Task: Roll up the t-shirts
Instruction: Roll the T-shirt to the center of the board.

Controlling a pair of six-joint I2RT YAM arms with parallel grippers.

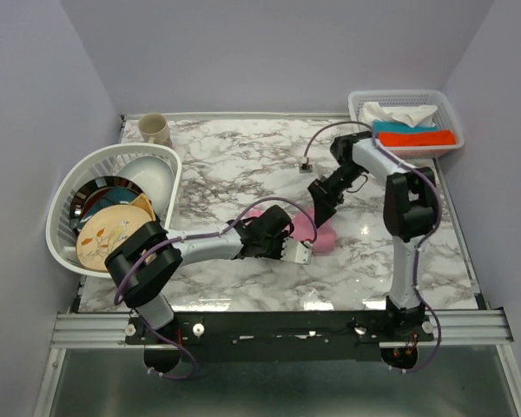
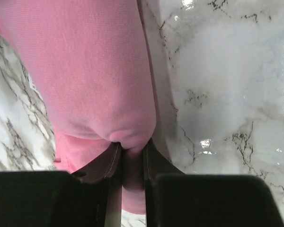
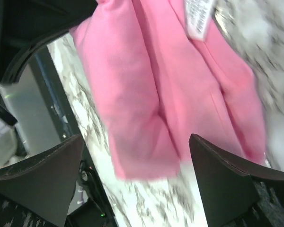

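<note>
Pinching a fold of a soft, bundled light-pink t-shirt [image 2: 94,71], the left pincer [image 2: 131,147] grips it; the right pincer [image 3: 135,138] gapes wide, the same cloth just beyond its tips.

A robotics lab cell is indicated: a marble-patterned counter [image 1: 243,161] is boxed in by plain walls [image 1: 269,52], arms [image 1: 200,249] are bolted to an aluminium rail [image 1: 278,328], and crockery [image 1: 108,234] is staged in a rack [image 1: 62,193].

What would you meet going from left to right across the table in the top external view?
In order: white oval plastic basket of plates → light-pink soft-fabric t-shirt → white rectangular plastic basket of folded cloths.
</note>
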